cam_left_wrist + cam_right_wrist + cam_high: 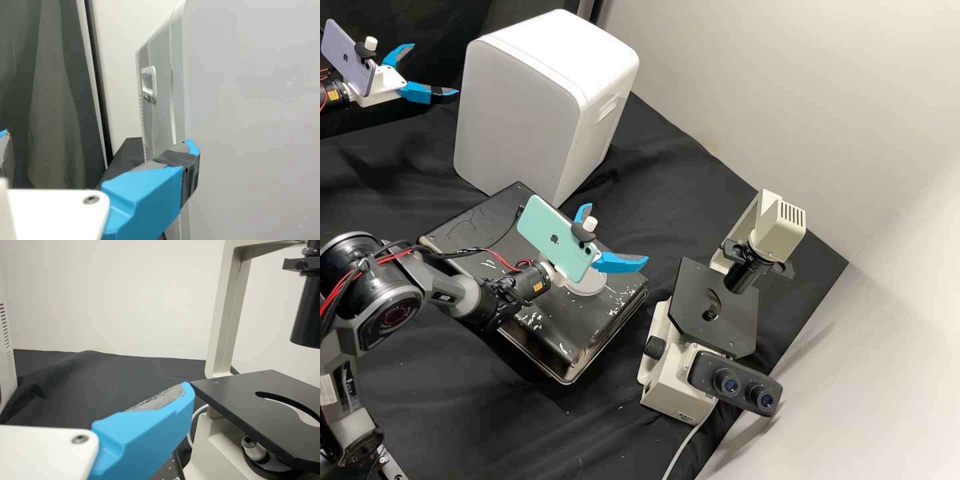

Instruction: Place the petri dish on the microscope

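The petri dish point(589, 285), a pale round dish, lies on a black tray point(580, 333) and is partly hidden under my right gripper. That right gripper point(617, 233) hovers just above the dish, open, with nothing between its fingers. To the right of the tray stands the white microscope point(693, 373), its black stage point(713, 303) bare. In the right wrist view one blue finger point(150, 425) points toward the stage point(260, 400). My left gripper point(433, 69) hangs open at the far left back corner, one finger point(150, 195) close to the white box.
A tall white box point(540, 100) stands behind the tray; the left wrist view faces its side point(250, 100). The bench is draped in black cloth point(487, 413). A white wall point(853, 100) runs along the right, close behind the microscope.
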Motion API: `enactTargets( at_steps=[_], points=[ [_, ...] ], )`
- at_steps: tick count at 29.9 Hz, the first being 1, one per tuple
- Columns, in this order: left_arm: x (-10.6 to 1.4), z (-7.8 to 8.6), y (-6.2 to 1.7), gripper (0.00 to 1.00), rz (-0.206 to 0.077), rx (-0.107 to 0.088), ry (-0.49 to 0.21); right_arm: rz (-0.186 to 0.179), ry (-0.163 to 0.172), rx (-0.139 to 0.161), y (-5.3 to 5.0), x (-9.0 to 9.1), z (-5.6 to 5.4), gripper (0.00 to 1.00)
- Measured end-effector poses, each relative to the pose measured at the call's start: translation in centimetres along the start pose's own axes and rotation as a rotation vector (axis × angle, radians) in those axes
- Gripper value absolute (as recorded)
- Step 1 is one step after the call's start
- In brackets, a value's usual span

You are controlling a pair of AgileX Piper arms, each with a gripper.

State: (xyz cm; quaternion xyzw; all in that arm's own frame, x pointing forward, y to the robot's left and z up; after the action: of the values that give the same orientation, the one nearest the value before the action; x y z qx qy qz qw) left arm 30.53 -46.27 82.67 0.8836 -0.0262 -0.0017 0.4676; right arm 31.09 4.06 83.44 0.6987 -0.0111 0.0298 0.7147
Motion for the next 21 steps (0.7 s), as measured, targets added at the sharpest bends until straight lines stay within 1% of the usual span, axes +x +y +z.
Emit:
enactTargets(
  at_steps=[10,12,14,16,18,19,20,21],
  points=[
    [0.0,0.0,0.00,1.00,0.000,0.000,0.000,0.000,0.000,0.000,0.0,0.0,0.0,1.00],
    [-0.1,0.1,-0.13,1.00,-0.005,0.000,-0.003,0.000,0.000,0.000,0.0,0.0,0.0,1.00],
    [-0.4,0.3,-0.32,1.00,-0.012,-0.013,-0.011,0.000,0.000,0.000,0.0,0.0,0.0,1.00],
    [-1.1,1.0,-0.60,1.00,-0.022,-0.033,-0.032,0.000,0.000,0.000,0.0,0.0,0.0,1.00],
    [-2.0,1.6,-0.93,1.00,-0.037,-0.059,-0.059,0.000,0.000,0.000,0.0,0.0,0.0,1.00],
    [-2.4,1.9,-1.01,1.00,-0.042,-0.069,-0.069,0.000,0.000,0.000,0.0,0.0,0.0,1.00],
    [-2.7,2.2,-1.11,1.00,-0.048,-0.076,-0.079,0.000,0.000,0.000,0.0,0.0,0.0,1.00],
    [-3.2,2.6,-1.16,1.00,-0.047,-0.077,-0.097,0.000,0.000,0.000,0.0,0.0,0.0,1.00]
  ],
)
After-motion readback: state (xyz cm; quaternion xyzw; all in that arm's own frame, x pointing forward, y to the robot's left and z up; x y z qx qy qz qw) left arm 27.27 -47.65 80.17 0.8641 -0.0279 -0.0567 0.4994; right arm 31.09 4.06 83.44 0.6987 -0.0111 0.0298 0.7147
